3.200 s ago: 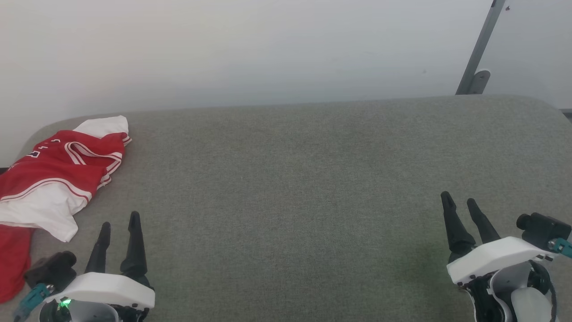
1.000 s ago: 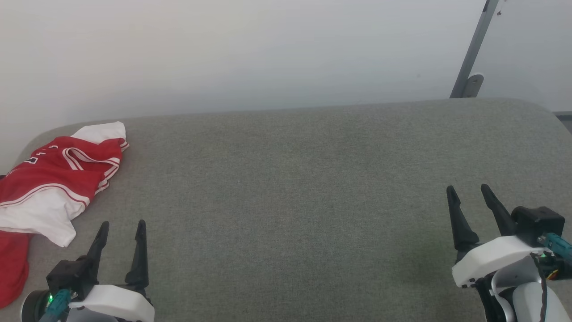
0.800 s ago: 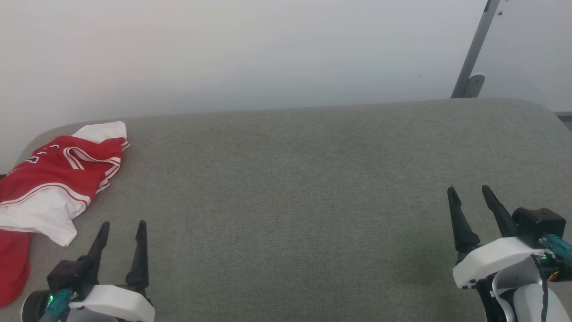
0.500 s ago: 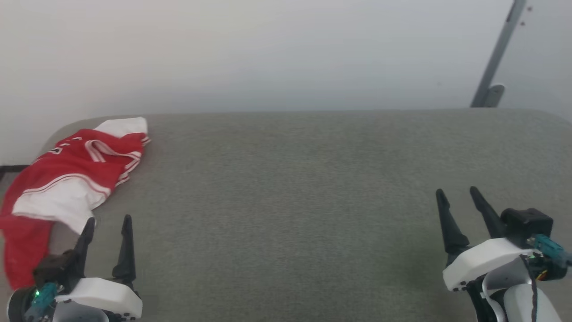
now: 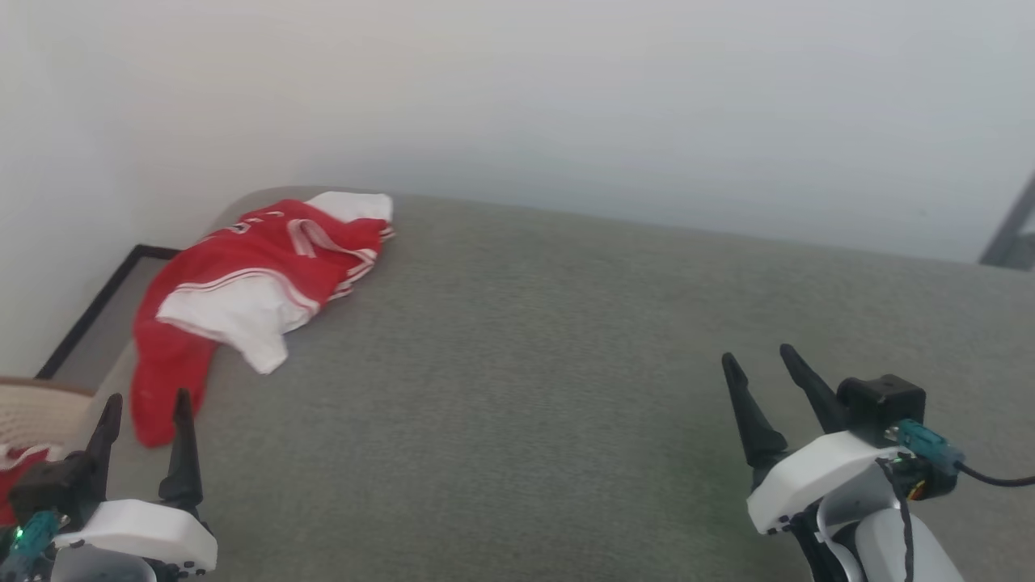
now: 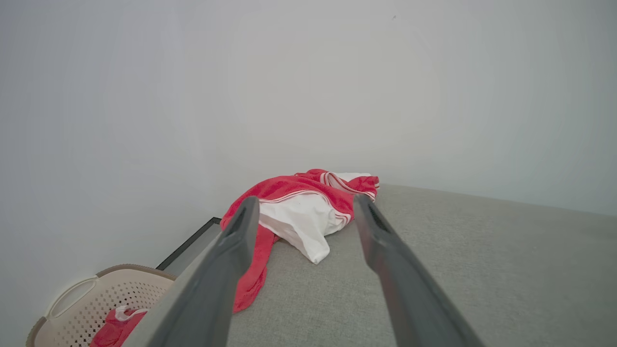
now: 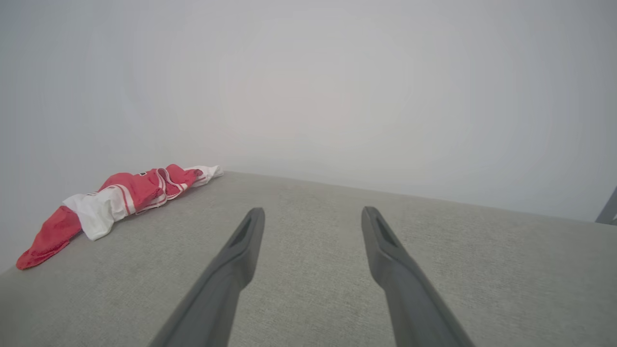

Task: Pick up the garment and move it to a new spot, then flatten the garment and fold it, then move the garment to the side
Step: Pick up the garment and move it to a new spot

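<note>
Fingers on my left gripper (image 5: pixel 147 396) and right gripper (image 5: pixel 757 353) gape, empty. Pickup pending: I'd reach the garment (image 5: pixel 242 275) at the far-left corner of the pad (image 5: pixel 525 364).

Red/wht garment (image 5: pixel 242 271) w/ striped trim, grey surface (image 5: pixel 525 364).

White wrist shells (image 5: pixel 808 477), tapering black fingers (image 5: pixel 748 414), teal connectors (image 5: pixel 922 441), black cable (image 5: pixel 999 482).

Bright diffuse light, faint shadows. Head view motion-soft, garment (image 5: pixel 267 259) slightly smeared. Wrist views bowed at edges.
</note>
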